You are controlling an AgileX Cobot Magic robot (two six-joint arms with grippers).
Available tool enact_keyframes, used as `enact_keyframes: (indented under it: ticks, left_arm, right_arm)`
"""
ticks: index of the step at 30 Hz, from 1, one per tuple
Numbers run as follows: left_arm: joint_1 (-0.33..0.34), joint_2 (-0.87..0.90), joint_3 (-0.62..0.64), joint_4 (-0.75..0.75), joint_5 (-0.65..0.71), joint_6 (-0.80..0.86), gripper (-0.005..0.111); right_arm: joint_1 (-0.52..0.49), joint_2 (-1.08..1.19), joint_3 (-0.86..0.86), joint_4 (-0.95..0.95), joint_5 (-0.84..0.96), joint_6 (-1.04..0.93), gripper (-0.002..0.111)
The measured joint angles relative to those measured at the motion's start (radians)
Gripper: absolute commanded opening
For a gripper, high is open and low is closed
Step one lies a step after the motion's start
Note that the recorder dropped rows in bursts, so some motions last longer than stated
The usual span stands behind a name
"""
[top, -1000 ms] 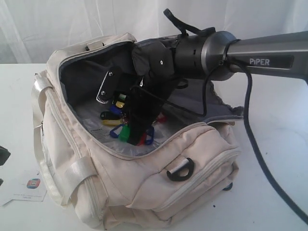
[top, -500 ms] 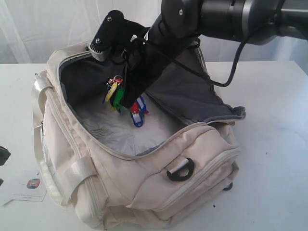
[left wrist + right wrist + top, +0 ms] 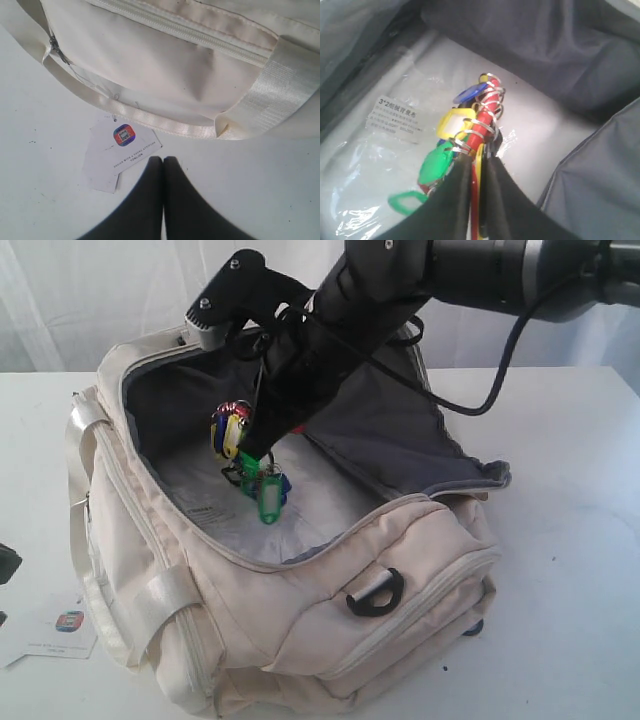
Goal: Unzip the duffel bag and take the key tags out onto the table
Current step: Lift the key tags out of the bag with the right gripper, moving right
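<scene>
My right gripper (image 3: 258,452) reaches from above into the open mouth of the duffel bag (image 3: 300,620), and its jaws are closed on the key tags (image 3: 246,458). In the right wrist view, the two dark fingers (image 3: 454,192) pinch the bunch (image 3: 465,131) at a red tag with the metal rings around it. The yellow, blue and green tags hang beside it. In the exterior view the bunch hangs under the fingers, over the inside of the bag and not over the table (image 3: 570,540). On the bottom of the bag lies a clear plastic sheet (image 3: 375,165) with a small printed label (image 3: 395,116), and the dark grey lining (image 3: 560,55) stands around it. The zipper is open, and a black D-ring (image 3: 376,594) sits on the front of the bag. My left gripper (image 3: 163,161) is low over the table, beside the bag's side, with its jaws closed together and holding nothing. Just in front of its tips lies a small white paper card (image 3: 121,152) with a coloured logo, partly under a shiny white strap (image 3: 150,120) of the bag.
</scene>
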Motion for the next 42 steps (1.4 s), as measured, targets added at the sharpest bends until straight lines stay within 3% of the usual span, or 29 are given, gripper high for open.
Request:
enact_keyframes:
  ticks: [24, 42]
  left_arm:
    - [0.000, 0.000, 0.000, 0.000, 0.000, 0.000, 0.000]
    - [0.000, 0.000, 0.000, 0.000, 0.000, 0.000, 0.000]
  right_arm:
    - [-0.043, -0.104, 0.000, 0.099, 0.105, -0.026, 0.000]
    - [-0.183, -0.340, 0.000, 0.133, 0.276, -0.030, 0.000]
